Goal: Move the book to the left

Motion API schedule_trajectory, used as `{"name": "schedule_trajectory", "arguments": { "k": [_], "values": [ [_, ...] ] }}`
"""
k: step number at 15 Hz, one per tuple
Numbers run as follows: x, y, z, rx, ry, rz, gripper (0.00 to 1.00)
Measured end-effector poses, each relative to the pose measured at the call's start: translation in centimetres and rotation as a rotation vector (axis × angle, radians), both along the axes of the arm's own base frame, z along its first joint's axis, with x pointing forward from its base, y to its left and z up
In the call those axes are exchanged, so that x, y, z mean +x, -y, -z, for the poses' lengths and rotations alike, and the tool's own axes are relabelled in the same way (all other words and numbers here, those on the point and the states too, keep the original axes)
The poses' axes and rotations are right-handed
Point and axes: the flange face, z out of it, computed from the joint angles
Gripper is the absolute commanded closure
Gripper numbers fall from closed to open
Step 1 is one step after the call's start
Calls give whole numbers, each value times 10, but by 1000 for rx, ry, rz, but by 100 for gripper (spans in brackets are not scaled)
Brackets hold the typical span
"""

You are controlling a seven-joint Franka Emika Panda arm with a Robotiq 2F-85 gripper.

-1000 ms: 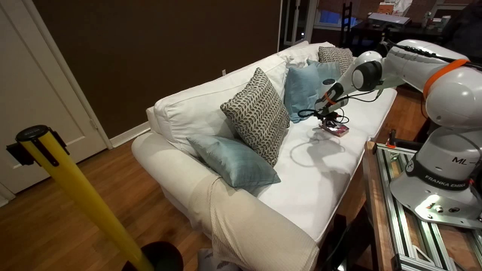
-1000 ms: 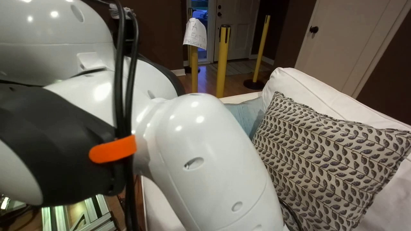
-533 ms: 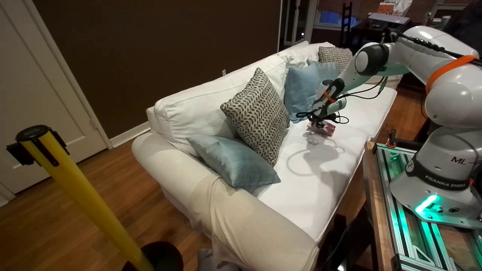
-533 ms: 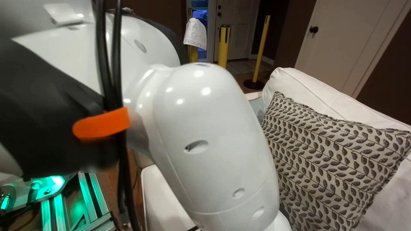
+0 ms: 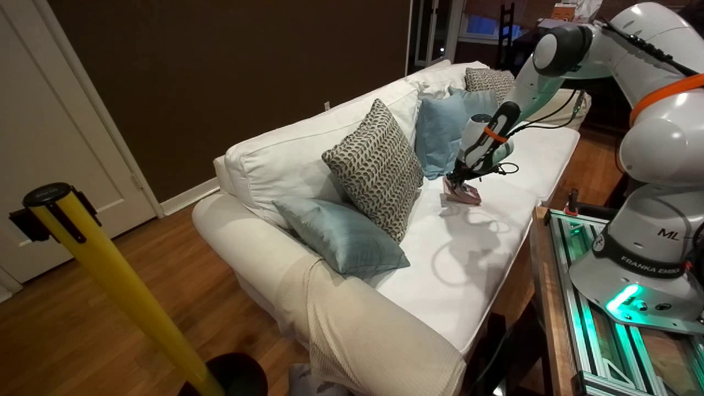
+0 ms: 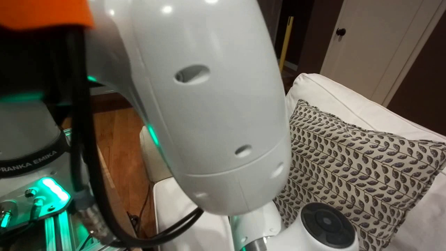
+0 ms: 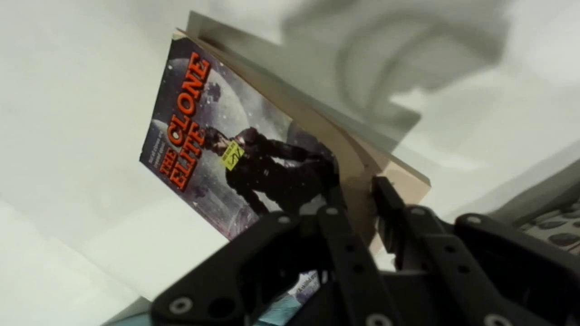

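White sofa (image 5: 426, 286) beneath, the claw (image 7: 358, 192) pinches the book (image 7: 258, 149) (tilted).

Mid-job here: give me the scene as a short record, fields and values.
Gripper: closed on part of the book
Book title: The Clone Elite
Book pose: tilted, partly open
Contact with seat: cannot tell
Nearer patterned cushion: leaning against the backrest
Base light: green
Not yet done: releasing the book
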Motion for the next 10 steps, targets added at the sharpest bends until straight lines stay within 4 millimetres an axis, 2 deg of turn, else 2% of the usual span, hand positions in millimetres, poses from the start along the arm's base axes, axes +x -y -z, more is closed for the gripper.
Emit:
{"name": "schedule_trajectory", "arguments": {
  "k": [8,9,10],
  "values": [
    [-31,-118,-37,-99,59,-375,94],
    [-31,-132,-41,-115,60,-412,84],
    [-31,-144,-44,-135,56,-445,53]
  ]
}}
